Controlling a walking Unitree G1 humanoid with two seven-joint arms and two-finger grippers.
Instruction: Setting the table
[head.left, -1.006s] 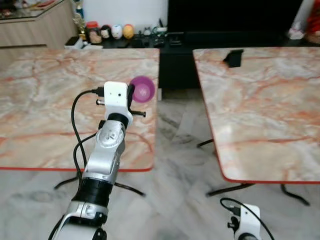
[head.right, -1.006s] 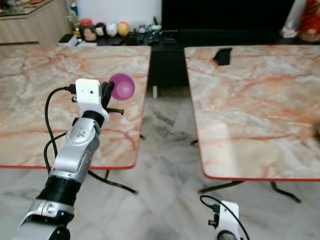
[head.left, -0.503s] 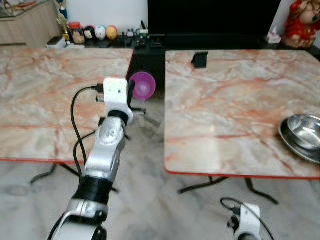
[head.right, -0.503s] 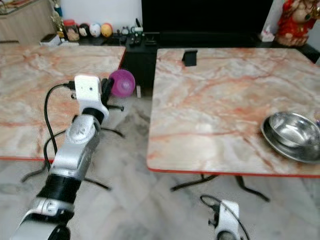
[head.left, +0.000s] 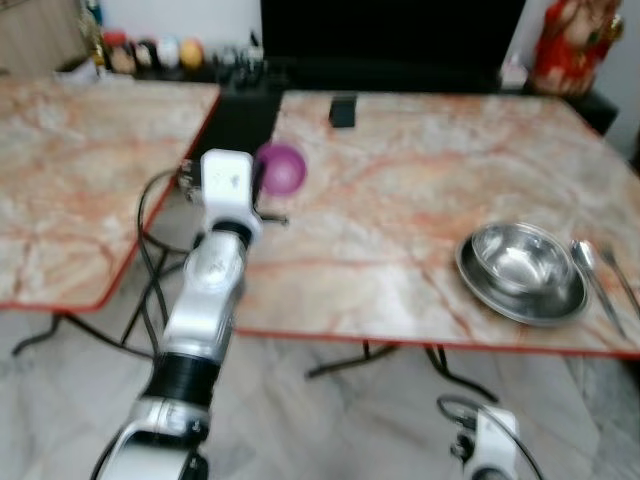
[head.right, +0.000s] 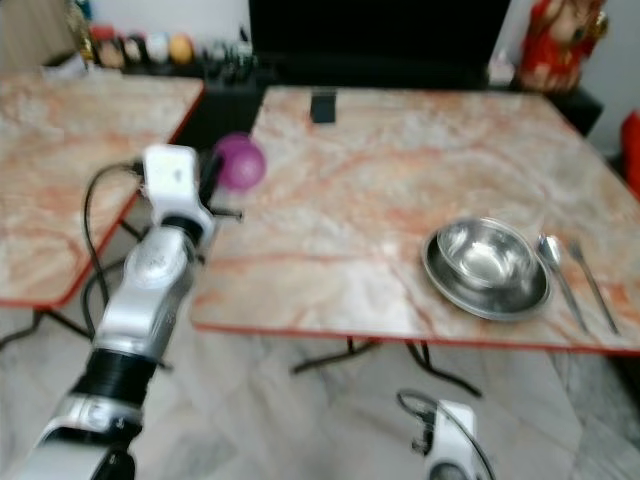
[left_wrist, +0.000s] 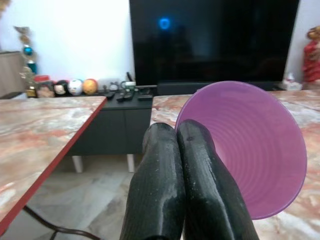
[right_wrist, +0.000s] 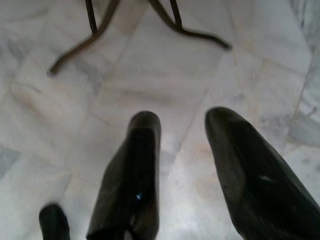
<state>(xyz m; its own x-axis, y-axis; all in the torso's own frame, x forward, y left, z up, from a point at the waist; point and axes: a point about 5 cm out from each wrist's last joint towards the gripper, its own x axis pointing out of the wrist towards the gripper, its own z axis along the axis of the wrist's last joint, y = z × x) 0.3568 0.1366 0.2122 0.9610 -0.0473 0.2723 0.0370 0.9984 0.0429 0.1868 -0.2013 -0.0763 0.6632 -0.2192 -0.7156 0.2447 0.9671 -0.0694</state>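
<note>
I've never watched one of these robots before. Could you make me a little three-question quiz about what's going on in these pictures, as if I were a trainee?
1. True or false: the left gripper is shut on the rim of a purple cup.
2. What lies on the marble table right of the steel bowl?
A) two pieces of cutlery
B) a folded napkin
C) a glass
3. Fill in: the right gripper hangs low with its fingers open, over the ____ floor.

Key: 1 true. 2 A, the cutlery lies just right of the bowl, a spoon and a thinner fork. 3 tiled.
</note>
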